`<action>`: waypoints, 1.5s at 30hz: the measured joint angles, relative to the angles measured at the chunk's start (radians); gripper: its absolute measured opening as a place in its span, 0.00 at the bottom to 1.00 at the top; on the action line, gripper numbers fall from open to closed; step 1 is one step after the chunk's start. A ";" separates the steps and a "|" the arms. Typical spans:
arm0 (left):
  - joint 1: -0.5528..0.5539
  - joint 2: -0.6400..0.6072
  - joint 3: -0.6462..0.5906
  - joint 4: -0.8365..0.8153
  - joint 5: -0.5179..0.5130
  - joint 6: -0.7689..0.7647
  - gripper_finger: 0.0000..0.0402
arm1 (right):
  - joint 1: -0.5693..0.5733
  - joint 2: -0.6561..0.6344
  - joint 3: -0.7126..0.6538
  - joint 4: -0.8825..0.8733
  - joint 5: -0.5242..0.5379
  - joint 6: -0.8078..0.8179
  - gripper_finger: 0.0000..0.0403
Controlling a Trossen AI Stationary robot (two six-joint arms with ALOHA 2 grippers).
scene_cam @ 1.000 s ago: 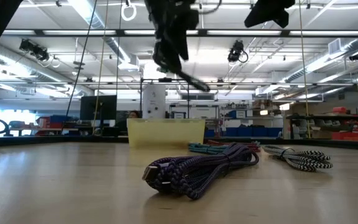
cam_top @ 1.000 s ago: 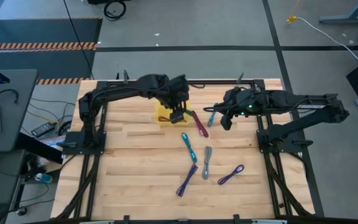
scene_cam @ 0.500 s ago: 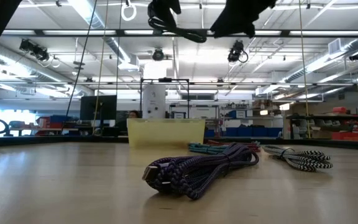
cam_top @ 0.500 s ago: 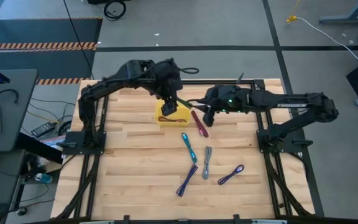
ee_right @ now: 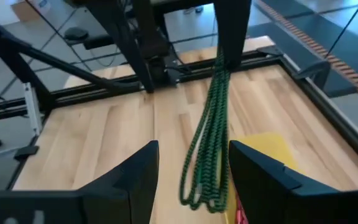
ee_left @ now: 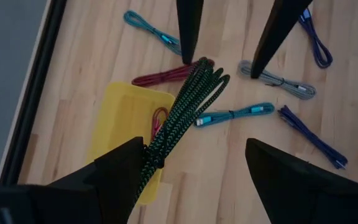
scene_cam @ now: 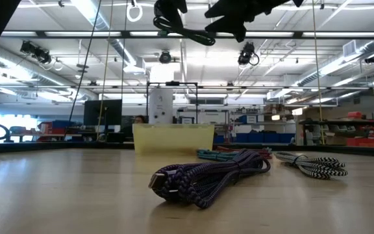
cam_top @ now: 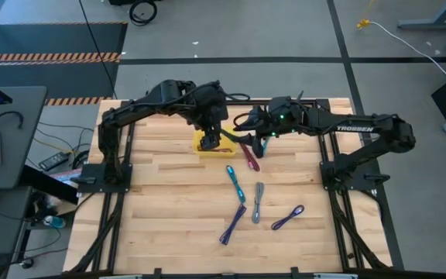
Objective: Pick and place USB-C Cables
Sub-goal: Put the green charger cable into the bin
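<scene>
Looking down, your left pincer [cam_top: 212, 138] hangs over the yellow tray [cam_top: 200, 147], upper centre, with your right pincer [cam_top: 252, 135] just beside it.

In the low view, the green cable [scene_cam: 186, 34] dangles at the top edge.

In the left wrist view, its jaws gape and the cable hangs off one finger.

In the right wrist view, that pincer's jaws are spread either side of the cable's lower end, not gripping.

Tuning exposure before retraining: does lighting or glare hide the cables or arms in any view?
Low view: the ceiling strip lights backlight the arms into black silhouettes, but the purple cable in front is readable. High view: even light and soft shadows, with no glare on the table. Left wrist view: the green cable is well lit against the wood.
</scene>
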 joint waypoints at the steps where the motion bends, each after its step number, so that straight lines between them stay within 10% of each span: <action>1: 0.001 0.000 0.000 0.003 0.000 -0.006 0.72 | -0.004 0.006 0.000 0.000 -0.013 -0.001 0.50; 18: -0.011 0.000 0.000 0.019 -0.002 -0.038 0.72 | -0.034 0.177 0.000 0.080 -0.122 -0.009 0.48; 27: -0.011 0.000 0.000 0.020 0.001 -0.045 0.72 | -0.034 0.167 0.000 0.084 -0.128 -0.007 0.06; 45: -0.041 -0.089 0.056 0.080 0.035 -0.071 0.72 | -0.047 0.164 0.000 -0.034 -0.075 -0.011 0.06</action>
